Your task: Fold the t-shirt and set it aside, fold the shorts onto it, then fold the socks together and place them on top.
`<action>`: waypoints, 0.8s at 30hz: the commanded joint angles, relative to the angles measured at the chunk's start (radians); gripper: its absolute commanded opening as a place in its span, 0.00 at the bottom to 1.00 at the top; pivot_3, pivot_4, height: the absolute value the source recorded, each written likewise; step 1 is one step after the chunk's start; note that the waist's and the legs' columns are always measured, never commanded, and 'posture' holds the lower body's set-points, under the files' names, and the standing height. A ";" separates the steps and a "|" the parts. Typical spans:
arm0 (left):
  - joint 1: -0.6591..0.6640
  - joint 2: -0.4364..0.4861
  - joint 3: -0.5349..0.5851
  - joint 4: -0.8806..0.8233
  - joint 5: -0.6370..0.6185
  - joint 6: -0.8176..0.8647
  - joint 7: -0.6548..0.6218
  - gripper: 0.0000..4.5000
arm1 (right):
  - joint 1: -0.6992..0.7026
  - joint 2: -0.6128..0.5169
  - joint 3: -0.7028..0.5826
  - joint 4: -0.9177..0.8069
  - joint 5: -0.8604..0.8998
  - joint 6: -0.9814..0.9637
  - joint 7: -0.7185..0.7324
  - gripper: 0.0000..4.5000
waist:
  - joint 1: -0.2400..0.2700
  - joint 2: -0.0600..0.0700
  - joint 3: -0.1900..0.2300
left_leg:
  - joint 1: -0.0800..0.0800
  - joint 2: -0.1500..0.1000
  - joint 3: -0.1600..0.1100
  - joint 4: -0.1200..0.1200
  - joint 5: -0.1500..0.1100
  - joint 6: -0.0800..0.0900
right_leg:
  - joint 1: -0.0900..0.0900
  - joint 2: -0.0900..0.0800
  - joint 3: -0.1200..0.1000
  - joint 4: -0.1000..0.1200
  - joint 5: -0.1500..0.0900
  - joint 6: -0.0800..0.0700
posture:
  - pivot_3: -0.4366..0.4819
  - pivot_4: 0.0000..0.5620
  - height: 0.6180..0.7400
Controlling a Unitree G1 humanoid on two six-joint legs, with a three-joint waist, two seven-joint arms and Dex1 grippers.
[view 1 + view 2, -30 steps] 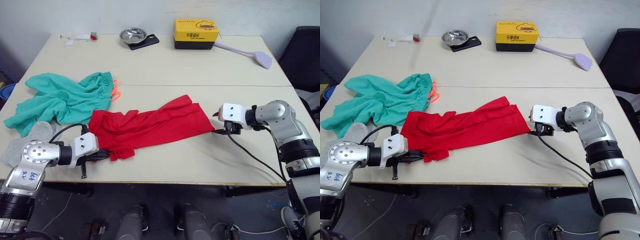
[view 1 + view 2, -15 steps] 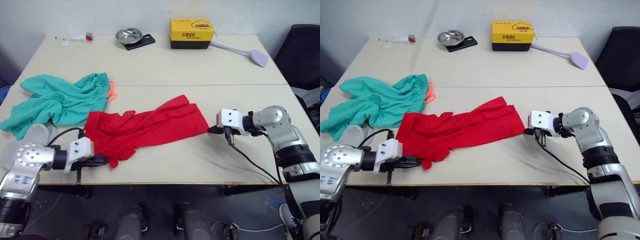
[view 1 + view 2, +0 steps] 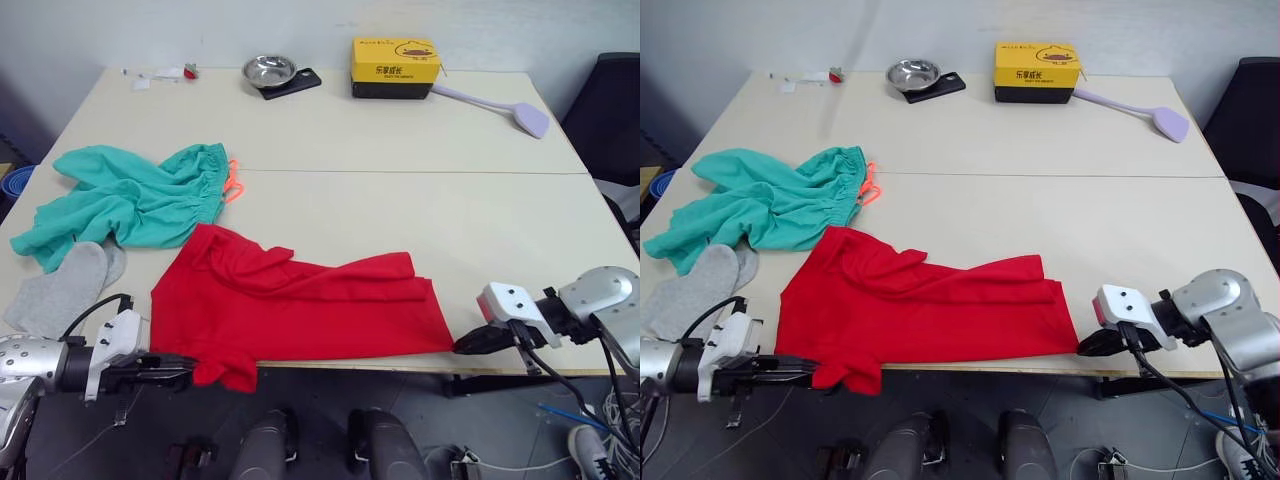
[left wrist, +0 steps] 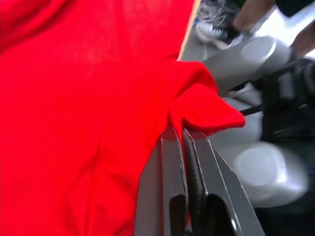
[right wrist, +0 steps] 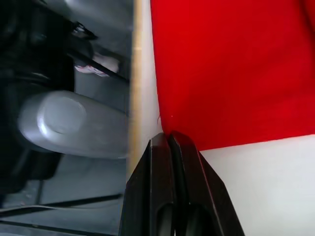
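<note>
So the t-shirt [image 3: 300, 310] is spread out flat along the near edge of the table [image 3: 400, 180], one corner hanging off the front; left gripper [image 3: 185, 368] reaches in low from the left, arm roughly level, fingers pinched tight on that hanging corner; right gripper [image 3: 466, 345] comes in low from the right, fingers clamped on the shirt's near right corner right at the table edge. The shorts [image 3: 130, 200] are bunched up further back on the left, just beside the shirt; the socks [image 3: 65, 285] lie near the left edge, just in front of the shorts.
</note>
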 commanded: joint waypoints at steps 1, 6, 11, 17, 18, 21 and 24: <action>-0.151 0.005 0.023 -0.030 -0.143 0.177 0.062 0.00 | -0.056 -0.012 -0.066 -0.015 0.052 0.063 -0.009 0.01 | 0.001 0.000 0.000 | 0.000 0.000 0.000 0.000 0.000 0.000 | 0.000 0.000 0.000 0.000 0.000 0.000 | 0.48 0.27 1.00; -0.686 -0.113 -0.106 0.238 -0.025 0.101 0.186 0.00 | -0.438 0.080 -0.084 0.301 -0.059 -0.088 -0.162 0.01 | 0.003 0.003 0.002 | 0.000 -0.002 0.000 0.003 0.003 -0.001 | 0.001 0.000 -0.001 0.001 0.003 0.000 | 0.48 0.27 1.00; -1.287 -0.250 -0.197 0.771 0.223 -0.199 0.357 0.00 | -0.953 0.205 -0.086 0.774 -0.302 -0.482 -0.626 0.01 | 0.002 -0.004 0.004 | -0.011 -0.002 0.008 0.004 0.015 0.000 | -0.013 0.003 -0.001 0.008 0.005 0.002 | 0.48 0.27 1.00; -1.765 -0.310 -0.151 1.235 0.339 -0.634 0.571 0.00 | -1.298 0.200 -0.052 1.128 -0.515 -0.803 -1.075 0.01 | -0.005 -0.010 0.007 | -0.033 -0.005 0.022 0.005 0.016 0.004 | -0.043 0.001 -0.014 0.019 0.005 0.002 | 0.48 0.27 1.00; -1.815 -0.306 -0.141 1.276 0.349 -0.707 0.598 0.00 | -1.332 0.193 -0.047 1.158 -0.543 -0.840 -1.135 0.01 | -0.006 -0.010 0.007 | -0.037 -0.006 0.023 0.005 0.015 0.006 | -0.047 0.000 -0.017 0.019 0.005 0.002 | 0.48 0.27 1.00; -1.897 -0.271 -0.120 1.349 0.367 -0.836 0.612 0.00 | -1.380 0.169 -0.040 1.204 -0.607 -0.918 -1.252 0.01 | -0.008 -0.011 0.008 | -0.038 -0.009 0.027 0.003 0.014 0.008 | -0.050 -0.007 -0.027 0.019 0.005 0.002 | 0.48 0.27 1.00; -1.876 -0.240 -0.088 1.376 0.342 -0.868 0.540 0.00 | -1.335 0.151 -0.048 1.224 -0.615 -0.958 -1.258 0.01 | -0.010 -0.011 0.008 | -0.037 -0.011 0.031 0.003 0.012 0.011 | -0.050 -0.010 -0.029 0.020 0.004 0.003 | 0.48 0.27 1.00</action>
